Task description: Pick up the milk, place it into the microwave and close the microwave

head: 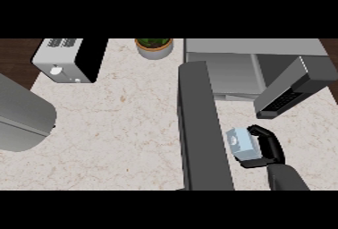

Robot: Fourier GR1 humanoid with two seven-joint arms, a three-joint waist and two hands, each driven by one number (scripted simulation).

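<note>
I see my right hand (267, 147) curled around the milk (242, 142), held over the counter (119, 129) just before the open microwave (224, 71), whose visible interior looks bare.

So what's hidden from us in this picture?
- Head view: the right hand covers the far side of the milk carton; its print is too small to read.
- The open microwave door hides the counter behind it.
- The microwave inside is mostly out of sight.
- The left hand does not show.
</note>
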